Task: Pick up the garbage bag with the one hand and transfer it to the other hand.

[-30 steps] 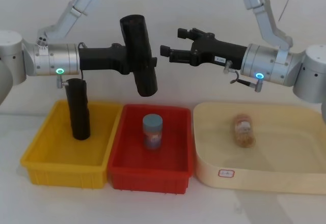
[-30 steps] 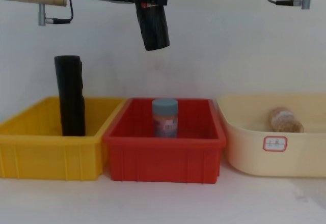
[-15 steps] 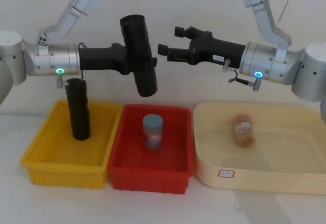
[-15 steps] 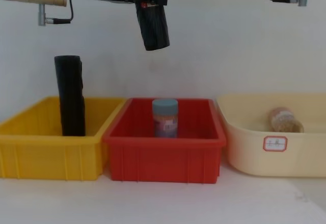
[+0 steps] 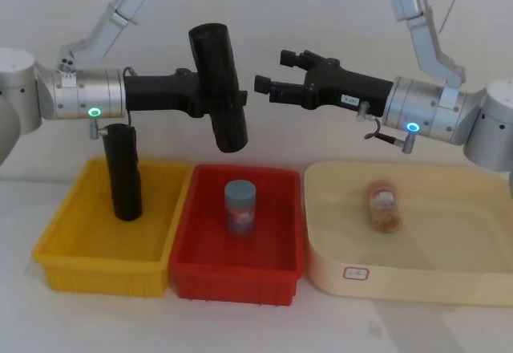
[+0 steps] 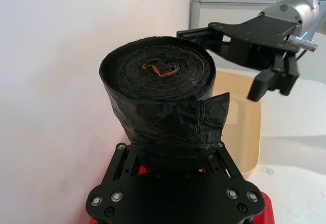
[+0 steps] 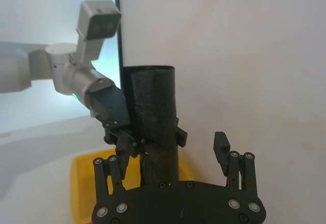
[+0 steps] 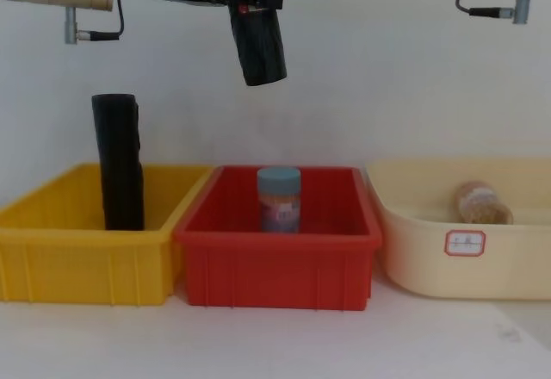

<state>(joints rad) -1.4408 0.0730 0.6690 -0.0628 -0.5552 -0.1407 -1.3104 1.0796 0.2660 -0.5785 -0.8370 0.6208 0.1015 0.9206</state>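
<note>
My left gripper (image 5: pixel 224 100) clamped the black bag roll (image 5: pixel 215 56) above the red bin (image 5: pixel 236 281) (roll tilted); my right gripper (image 5: pixel 271 71) stood wide open, empty, just beside it.

1. We log uneven light across the views; the white wall (image 5: pixel 321 0) and the table (image 5: pixel 160 321) come out nearly washed.
2. Shadows are soft, with faint grey ones under the yellow bin (image 5: pixel 104 273) and the red bin (image 5: pixel 236 281) and a broad one in front of the cream bin.
3. The garbage bag roll (image 6: pixel 163 112) carries a dull sheen on its wrinkled film.
4. We note one lit ring on each arm: green on the left (image 5: pixel 94 112), blue on the right (image 5: pixel 412 127).
</note>
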